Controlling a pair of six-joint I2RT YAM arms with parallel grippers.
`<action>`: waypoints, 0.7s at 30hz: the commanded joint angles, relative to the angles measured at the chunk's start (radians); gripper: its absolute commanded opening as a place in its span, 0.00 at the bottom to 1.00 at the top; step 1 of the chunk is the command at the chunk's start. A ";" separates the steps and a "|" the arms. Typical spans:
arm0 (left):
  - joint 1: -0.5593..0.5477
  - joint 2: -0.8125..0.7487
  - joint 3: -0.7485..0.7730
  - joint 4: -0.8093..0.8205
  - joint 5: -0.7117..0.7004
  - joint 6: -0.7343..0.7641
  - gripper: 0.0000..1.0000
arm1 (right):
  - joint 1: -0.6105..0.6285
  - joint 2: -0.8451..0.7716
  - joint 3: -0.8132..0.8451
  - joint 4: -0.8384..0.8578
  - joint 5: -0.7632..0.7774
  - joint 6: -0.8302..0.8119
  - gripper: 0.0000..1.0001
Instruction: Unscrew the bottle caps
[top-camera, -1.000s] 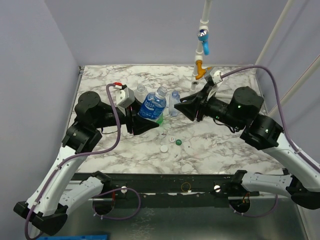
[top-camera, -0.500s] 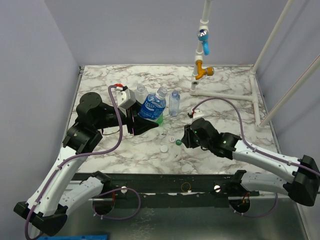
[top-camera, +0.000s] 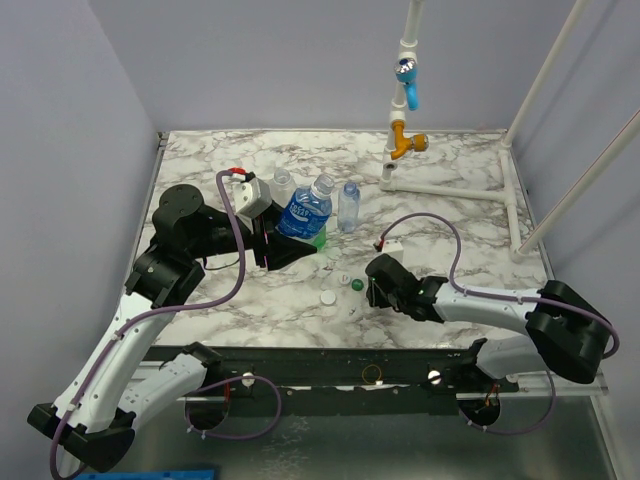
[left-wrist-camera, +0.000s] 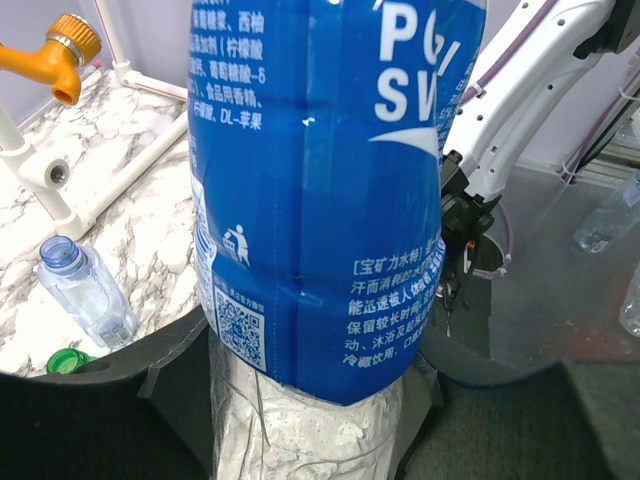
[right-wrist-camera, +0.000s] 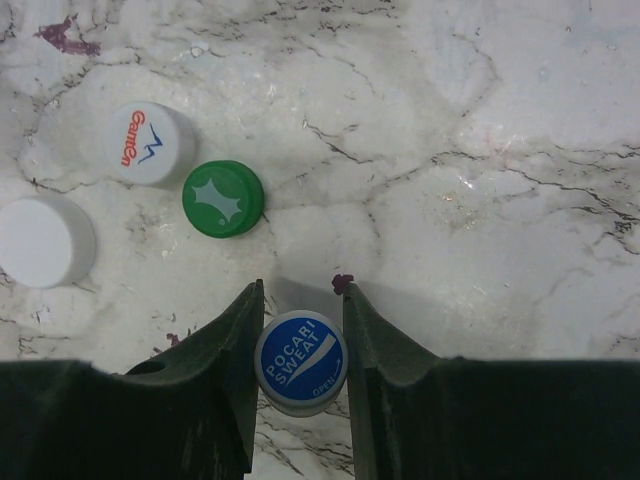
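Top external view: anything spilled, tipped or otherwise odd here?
Nothing spilled or damaged. The blue-labelled bottle leans, but the left pincer grips it. A green cap, a printed white cap and a plain white cap lie loose by the right pincer, shut on a blue-and-white cap.

Your marble-patterned tabletop carries a white pipe frame at upper right and a small clear bottle standing upright at upper centre. Near the middle, a green cap lies beside two white caps.
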 joint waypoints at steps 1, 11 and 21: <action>0.004 -0.009 -0.010 -0.004 -0.006 0.012 0.00 | -0.003 0.041 -0.014 0.072 0.071 0.051 0.17; 0.004 -0.008 -0.011 0.004 0.004 0.006 0.00 | -0.002 0.105 -0.007 0.046 0.077 0.113 0.47; 0.004 -0.012 -0.016 0.012 0.006 0.002 0.00 | -0.001 0.044 -0.006 -0.021 0.070 0.132 0.58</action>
